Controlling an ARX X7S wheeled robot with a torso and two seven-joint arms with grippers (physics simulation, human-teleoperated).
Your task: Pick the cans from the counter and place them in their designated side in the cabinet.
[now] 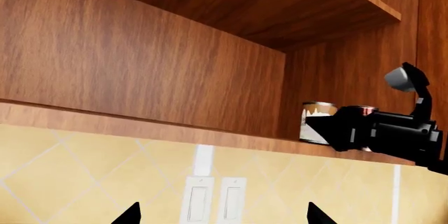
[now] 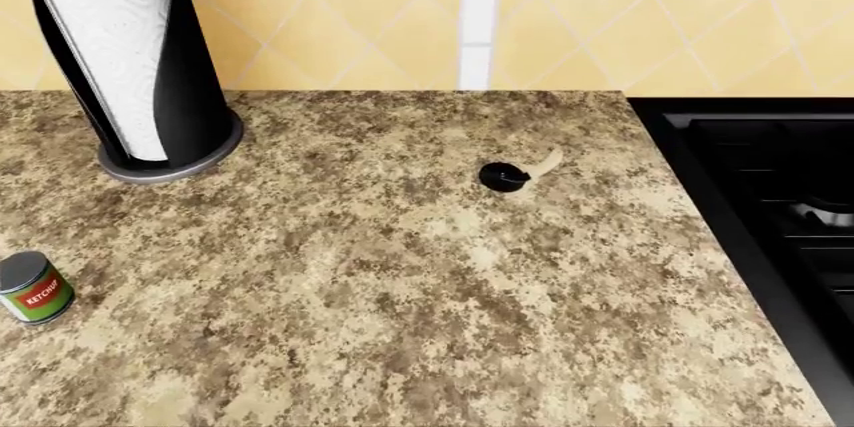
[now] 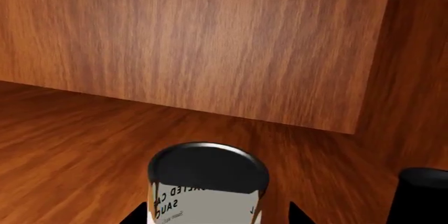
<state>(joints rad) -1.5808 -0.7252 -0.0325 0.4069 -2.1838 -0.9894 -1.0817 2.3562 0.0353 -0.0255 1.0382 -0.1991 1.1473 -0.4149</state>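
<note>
White can [image 3: 208,184] stands on cabinet floor [image 3: 77,135] between right claw's [image 3: 210,214] spread fingertips.

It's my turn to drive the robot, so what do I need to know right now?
Left gripper: open, empty.
Right gripper: inside the cabinet, fingers on either side of the white can, which stands on the shelf; can't tell if it is gripped.
Green can: on the counter, not yet picked.
Left to do: let go of the white can, then shelve the green one.

"KETCHUP" on green can [image 2: 34,288] label; white can [image 3: 207,187]: "SAUC…" partial
</note>
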